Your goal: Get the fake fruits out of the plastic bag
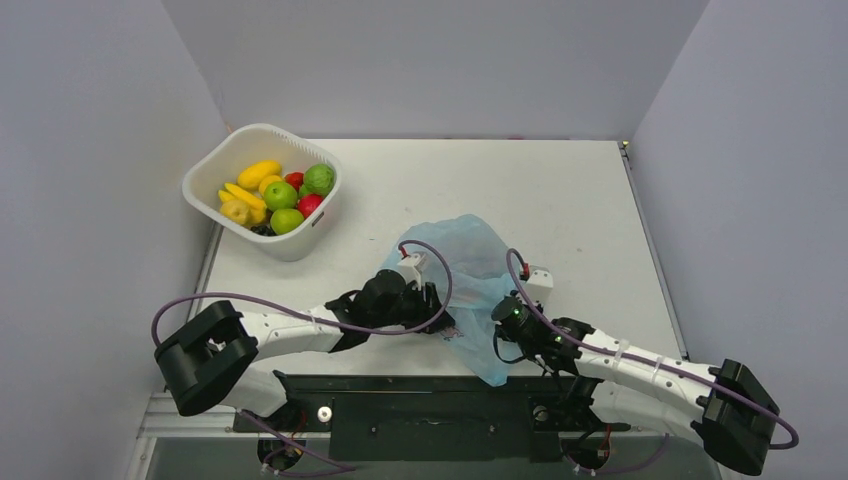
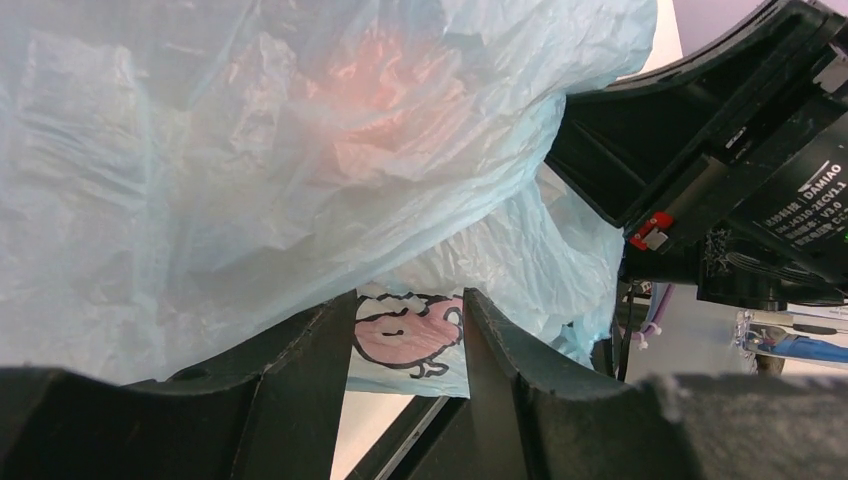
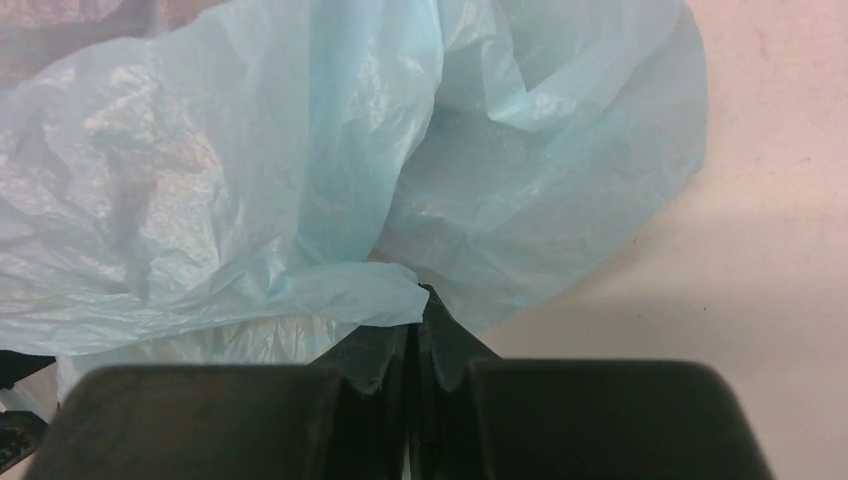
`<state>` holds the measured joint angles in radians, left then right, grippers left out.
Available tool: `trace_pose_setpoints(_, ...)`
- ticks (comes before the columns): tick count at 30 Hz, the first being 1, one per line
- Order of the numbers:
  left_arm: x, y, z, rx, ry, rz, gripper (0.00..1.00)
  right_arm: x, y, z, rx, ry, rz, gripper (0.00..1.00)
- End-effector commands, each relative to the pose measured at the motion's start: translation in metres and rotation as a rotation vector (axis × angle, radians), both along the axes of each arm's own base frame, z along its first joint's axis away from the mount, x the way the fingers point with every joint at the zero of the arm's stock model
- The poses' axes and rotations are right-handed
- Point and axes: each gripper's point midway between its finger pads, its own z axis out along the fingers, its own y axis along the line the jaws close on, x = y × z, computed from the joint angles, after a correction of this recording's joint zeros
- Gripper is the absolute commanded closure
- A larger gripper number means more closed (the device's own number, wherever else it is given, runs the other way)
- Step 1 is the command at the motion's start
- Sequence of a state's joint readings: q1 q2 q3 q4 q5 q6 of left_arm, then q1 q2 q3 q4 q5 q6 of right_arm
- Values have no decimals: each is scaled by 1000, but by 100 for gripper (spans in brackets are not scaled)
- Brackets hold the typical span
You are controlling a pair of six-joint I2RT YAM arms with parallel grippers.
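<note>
The light-blue plastic bag [image 1: 462, 262] lies crumpled in the near middle of the table, between my two grippers. My left gripper [image 1: 436, 318] is at its left near side. In the left wrist view the left gripper [image 2: 408, 302] has its jaws apart, bag film draping over the left finger [image 2: 300, 350] and a pink printed drawing [image 2: 405, 335] showing between them. An orange-pink shape [image 2: 385, 95] shows dimly through the film; the fake fruits are in plain view in the white basket. My right gripper [image 1: 507, 314] is shut, and its tips [image 3: 415, 305] pinch a fold of the bag [image 3: 300, 180].
A white basket [image 1: 300, 245] at the back left holds a yellow banana, a lemon, green apples and red fruits. The right arm's black body [image 2: 720, 150] is close beside my left gripper. The table's near edge and a black rail [image 1: 400, 395] lie just below the bag.
</note>
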<state>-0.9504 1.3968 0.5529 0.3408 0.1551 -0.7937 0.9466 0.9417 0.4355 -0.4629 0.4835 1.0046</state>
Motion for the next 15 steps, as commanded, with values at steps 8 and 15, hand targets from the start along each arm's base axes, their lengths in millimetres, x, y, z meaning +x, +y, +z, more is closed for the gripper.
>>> trace_pose_setpoints(8,-5,20,22,-12,-53,32,59,42,71,-4,-138,-26,344,100)
trace_pose_setpoints(15,-22,72,54,-40,-88,144,59,60,114,32,-477,-180,552,100)
